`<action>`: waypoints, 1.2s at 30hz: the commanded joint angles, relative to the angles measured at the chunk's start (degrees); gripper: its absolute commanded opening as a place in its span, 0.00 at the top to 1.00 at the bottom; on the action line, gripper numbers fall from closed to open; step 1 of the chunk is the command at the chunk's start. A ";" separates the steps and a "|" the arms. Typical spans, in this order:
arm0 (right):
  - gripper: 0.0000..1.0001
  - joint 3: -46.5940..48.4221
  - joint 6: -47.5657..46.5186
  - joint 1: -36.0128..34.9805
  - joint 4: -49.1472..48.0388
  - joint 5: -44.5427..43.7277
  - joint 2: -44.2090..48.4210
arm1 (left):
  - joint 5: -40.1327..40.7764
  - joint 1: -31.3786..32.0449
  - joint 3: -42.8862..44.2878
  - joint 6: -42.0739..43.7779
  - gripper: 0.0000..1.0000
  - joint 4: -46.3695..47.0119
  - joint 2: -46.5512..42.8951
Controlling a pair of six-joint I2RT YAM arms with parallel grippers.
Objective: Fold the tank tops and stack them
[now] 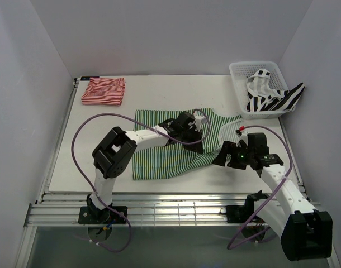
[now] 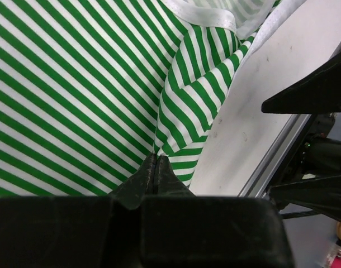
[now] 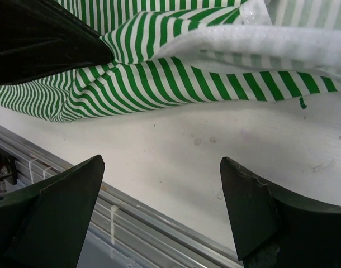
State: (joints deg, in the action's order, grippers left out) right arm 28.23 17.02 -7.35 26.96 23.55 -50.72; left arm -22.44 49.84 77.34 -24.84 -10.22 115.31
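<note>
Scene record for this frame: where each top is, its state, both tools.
red top: folded, far left corner of table
green top: spread mid-table, right side bunched
black-and-white top: unfolded in basket, draped over its rim
left tool: shut on green top, at a raised fold
right tool: open, over bare table beside green top's edge
stack: not yet started

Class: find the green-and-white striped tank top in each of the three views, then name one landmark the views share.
Top external: the green-and-white tank top lies spread out mid-picture.
Left wrist: it fills the left and top.
Right wrist: it runs bunched across the top.
Shared landmark: the metal rail, low in the top view, lower right in the left wrist view, lower left in the right wrist view.
</note>
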 commanded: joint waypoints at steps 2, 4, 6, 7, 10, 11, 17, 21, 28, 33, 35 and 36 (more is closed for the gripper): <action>0.10 1.56 -0.84 -1.43 -8.32 0.79 -4.55 | -8.49 -1.59 2.55 -1.97 1.00 -0.86 0.00; 0.10 2.88 -1.72 -2.22 -9.73 -0.25 -7.79 | -10.69 -2.47 2.81 -2.32 1.00 -0.86 1.05; 0.10 3.93 -2.25 -3.19 -10.26 -0.87 -9.83 | -12.36 -3.08 2.90 -2.58 1.00 -0.42 1.41; 0.10 4.37 -2.60 -3.63 -11.04 -0.79 -11.40 | -13.41 -3.17 2.82 -2.58 1.00 -0.16 1.50; 0.10 6.22 -3.04 -4.95 -11.84 -0.87 -13.00 | -14.12 -3.88 2.64 -2.93 1.00 0.20 1.76; 0.10 7.01 -3.74 -5.56 -12.37 -0.88 -13.09 | -14.39 -4.05 2.64 -3.28 1.00 0.20 2.11; 0.10 8.77 -6.12 -6.53 -12.89 -2.02 -15.81 | -15.88 -6.25 2.20 -6.09 1.00 0.64 3.96; 0.10 8.60 -6.21 -7.67 -15.79 0.71 -19.06 | -16.67 -7.39 0.97 -7.24 1.00 2.66 3.96; 0.10 10.00 -5.68 -9.25 -19.75 1.49 -25.04 | -17.29 -7.48 0.79 -7.50 0.95 3.10 4.40; 0.10 12.02 -5.50 -10.84 -22.30 1.06 -29.25 | -15.45 -7.66 0.27 -6.98 0.65 2.13 3.79; 0.10 13.68 -5.41 -11.19 -22.48 -0.17 -30.05 | -13.69 -7.92 0.18 -6.45 0.59 1.26 3.35; 0.10 14.30 -5.33 -11.19 -22.39 -0.78 -30.92 | -12.99 -8.18 -0.26 -6.36 0.55 0.64 3.00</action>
State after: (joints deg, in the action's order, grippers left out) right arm 38.65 11.77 -17.98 8.16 23.70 -80.66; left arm -37.26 42.15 78.19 -32.03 -8.75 120.86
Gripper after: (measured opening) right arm 0.900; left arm 0.424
